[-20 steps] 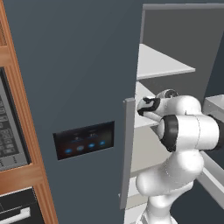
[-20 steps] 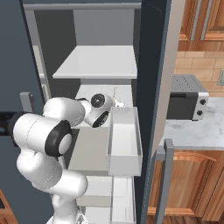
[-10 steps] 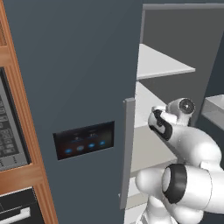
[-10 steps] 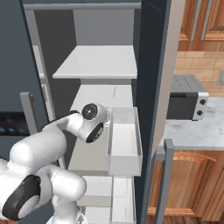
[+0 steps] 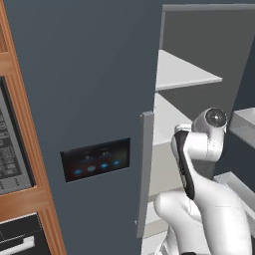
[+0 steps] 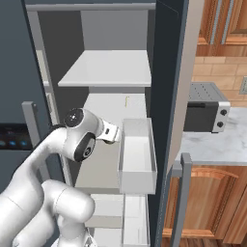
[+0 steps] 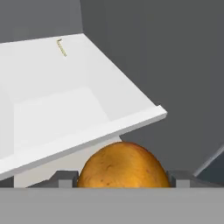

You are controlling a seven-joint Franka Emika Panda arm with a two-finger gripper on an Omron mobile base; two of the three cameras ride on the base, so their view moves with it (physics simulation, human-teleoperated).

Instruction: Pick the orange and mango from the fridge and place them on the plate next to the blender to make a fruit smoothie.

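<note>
In the hand view a dull orange-brown mango (image 7: 122, 168) sits between the fingertips of my gripper (image 7: 122, 180), which is shut on it. The fridge (image 6: 166, 72) stands with its right door open, white shelves (image 6: 108, 67) showing inside. In the right base view my gripper (image 6: 115, 134) hangs just left of the white door bin (image 6: 137, 159), in front of the middle shelf. The fridge's shut left door (image 5: 74, 89) carries a black panel with blue lights (image 5: 94, 159). The orange, the plate and the blender are out of view.
The open door's edge and its pale handle (image 6: 185, 193) stand close on the right of the hand. A toaster oven (image 6: 205, 113) sits on the marble counter (image 6: 212, 144) beyond the door. A thin yellowish scrap (image 6: 126, 101) lies on the middle shelf.
The arm has swung and stretched upward, and the hand has shifted only a little beside the door bin, carrying the mango.
</note>
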